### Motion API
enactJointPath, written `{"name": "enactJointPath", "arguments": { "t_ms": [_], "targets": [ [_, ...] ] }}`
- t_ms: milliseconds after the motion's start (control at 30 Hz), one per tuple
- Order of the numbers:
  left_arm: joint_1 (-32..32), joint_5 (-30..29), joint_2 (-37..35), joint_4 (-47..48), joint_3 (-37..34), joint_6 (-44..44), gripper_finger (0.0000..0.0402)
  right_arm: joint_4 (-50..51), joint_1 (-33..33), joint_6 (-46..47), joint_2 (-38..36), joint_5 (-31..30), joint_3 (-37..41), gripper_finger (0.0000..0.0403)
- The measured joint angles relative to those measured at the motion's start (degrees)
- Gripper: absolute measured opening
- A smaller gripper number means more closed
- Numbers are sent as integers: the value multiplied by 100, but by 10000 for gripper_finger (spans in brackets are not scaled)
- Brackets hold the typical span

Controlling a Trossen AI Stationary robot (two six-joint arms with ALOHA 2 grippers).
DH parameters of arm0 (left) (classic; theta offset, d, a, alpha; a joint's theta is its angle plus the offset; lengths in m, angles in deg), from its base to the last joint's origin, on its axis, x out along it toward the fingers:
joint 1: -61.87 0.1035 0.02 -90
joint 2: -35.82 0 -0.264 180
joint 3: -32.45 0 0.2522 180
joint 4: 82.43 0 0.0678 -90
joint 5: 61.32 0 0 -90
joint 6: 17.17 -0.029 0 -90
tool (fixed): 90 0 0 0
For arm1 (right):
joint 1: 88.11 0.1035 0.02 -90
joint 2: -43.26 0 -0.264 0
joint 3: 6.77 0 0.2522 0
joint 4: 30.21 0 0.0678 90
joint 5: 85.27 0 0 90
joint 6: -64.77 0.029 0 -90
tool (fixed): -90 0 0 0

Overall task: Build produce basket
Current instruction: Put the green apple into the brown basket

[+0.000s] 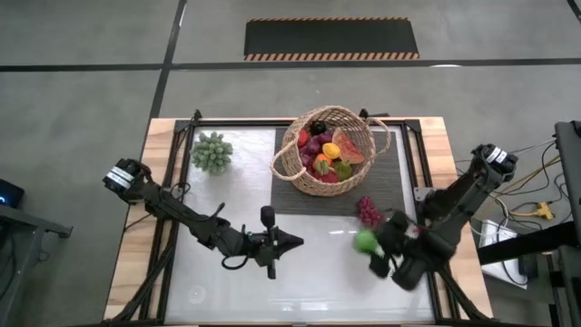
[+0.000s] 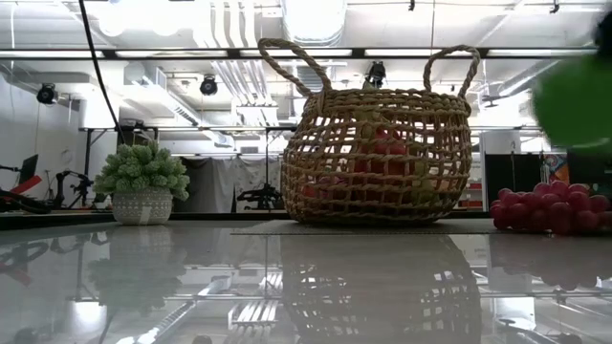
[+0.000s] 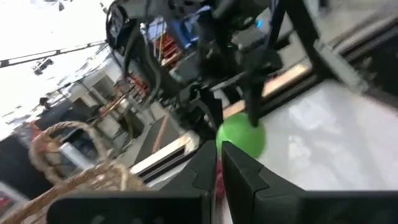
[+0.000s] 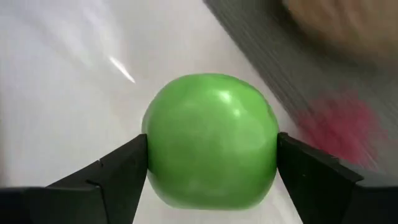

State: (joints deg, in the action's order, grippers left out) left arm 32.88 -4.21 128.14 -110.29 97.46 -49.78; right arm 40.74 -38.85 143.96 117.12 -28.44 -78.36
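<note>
right tool (image 4: 211, 163) clenched on the green apple (image 4: 211, 142) well above the surface (image 1: 300, 272), red grapes (image 1: 369, 211) lying beside the basket (image 1: 329, 150) of fruit; left tool (image 1: 292, 242) closed, mid-surface

I am seeing the tan wicker basket (image 1: 329, 150) sitting upright near the bench's far edge, holding mixed red, orange and purple produce (image 1: 328, 154). A red grape bunch (image 1: 369, 212) is lying just nearer; a green apple (image 4: 211, 138) is being gripped beside it.

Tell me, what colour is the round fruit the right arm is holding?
Bright green apple, clearest in the right wrist view.
</note>
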Motion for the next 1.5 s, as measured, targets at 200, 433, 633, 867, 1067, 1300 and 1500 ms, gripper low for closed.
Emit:
{"name": "enactJointPath", "arguments": {
  "t_ms": [200,433,633,867,1067,1300,1500],
  "targets": [
    [-7,491,2,-312,-7,80,10,-3884,293,-3790,188,-3040,613,311],
    [-13,1130,-60,-896,-1,91,90,-9295,23,-8412,1023,-3750,1564,311],
    [9,1166,-59,-1040,-7,83,182,-13557,-443,-10358,1846,-1557,2291,311],
    [79,1834,-46,-1048,-11,476,232,-14695,-992,-10693,2212,227,2642,311],
    [177,1828,-42,-972,-26,1012,269,-14671,-1167,-10701,2196,417,2626,311],
    [284,2318,-19,-1021,-31,948,301,-14660,-1177,-10689,2188,356,2632,311],
    [442,2531,270,-1389,-35,1009,272,-14623,-1209,-10575,2188,301,2632,311]
  ]
}}
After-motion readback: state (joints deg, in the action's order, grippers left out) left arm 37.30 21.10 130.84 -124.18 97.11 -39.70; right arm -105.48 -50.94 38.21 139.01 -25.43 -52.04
